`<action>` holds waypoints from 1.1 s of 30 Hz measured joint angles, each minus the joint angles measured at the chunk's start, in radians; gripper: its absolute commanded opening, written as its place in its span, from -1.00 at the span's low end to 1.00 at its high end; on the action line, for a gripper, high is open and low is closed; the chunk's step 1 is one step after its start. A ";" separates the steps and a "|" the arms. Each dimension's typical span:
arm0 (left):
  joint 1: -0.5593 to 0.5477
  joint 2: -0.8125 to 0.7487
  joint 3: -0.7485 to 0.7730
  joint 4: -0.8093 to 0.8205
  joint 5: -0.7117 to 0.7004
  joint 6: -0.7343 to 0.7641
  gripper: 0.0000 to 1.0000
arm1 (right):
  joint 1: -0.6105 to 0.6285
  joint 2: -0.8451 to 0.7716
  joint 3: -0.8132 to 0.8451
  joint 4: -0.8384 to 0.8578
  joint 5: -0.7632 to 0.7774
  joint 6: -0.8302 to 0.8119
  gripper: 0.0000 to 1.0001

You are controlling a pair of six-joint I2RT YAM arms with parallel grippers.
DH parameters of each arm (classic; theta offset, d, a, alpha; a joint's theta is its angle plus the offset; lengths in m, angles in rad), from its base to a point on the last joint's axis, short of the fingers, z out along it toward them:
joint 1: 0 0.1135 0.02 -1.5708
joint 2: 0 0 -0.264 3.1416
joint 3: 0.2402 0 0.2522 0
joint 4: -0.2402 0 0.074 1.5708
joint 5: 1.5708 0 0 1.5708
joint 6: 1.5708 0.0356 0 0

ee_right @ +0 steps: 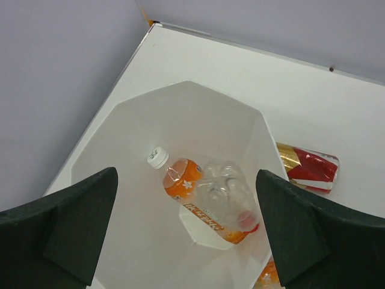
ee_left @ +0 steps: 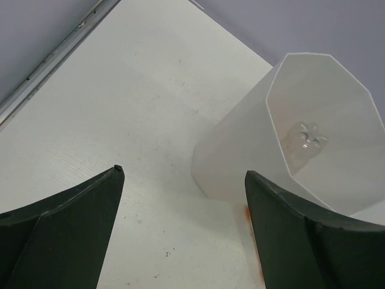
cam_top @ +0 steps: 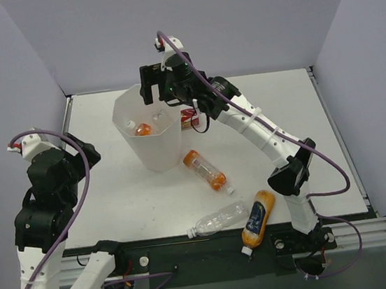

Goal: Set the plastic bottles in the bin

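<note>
The white octagonal bin (cam_top: 153, 149) stands at the middle back of the table. One clear bottle with an orange label, cap to the upper left, and one all-clear bottle lie inside it; they also show in the top view (cam_top: 142, 129). My right gripper (cam_top: 156, 92) hangs open and empty above the bin's mouth (ee_right: 186, 173). A second clear bottle with an orange label (cam_top: 205, 170) lies on the table right of the bin. An all-clear bottle (cam_top: 218, 219) and an orange bottle with a dark blue label (cam_top: 258, 219) lie near the front edge. My left gripper (ee_left: 180, 174) is open and empty, left of the bin (ee_left: 240, 156).
A small red and gold can lies behind the bin on its right side, also in the right wrist view (ee_right: 308, 167). Grey walls close the table at the back and sides. The left arm stands at the table's front left corner.
</note>
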 measured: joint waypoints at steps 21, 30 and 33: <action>-0.013 0.098 0.024 -0.033 0.232 0.036 0.82 | -0.289 -1.026 -1.104 -0.147 0.284 0.208 0.89; -0.126 0.112 -0.022 0.001 0.341 0.003 0.82 | -0.233 -1.217 -1.458 -0.342 0.346 0.440 0.89; -0.198 0.135 -0.046 0.026 0.354 -0.009 0.82 | -0.177 -1.217 -1.503 -0.358 0.364 0.505 0.89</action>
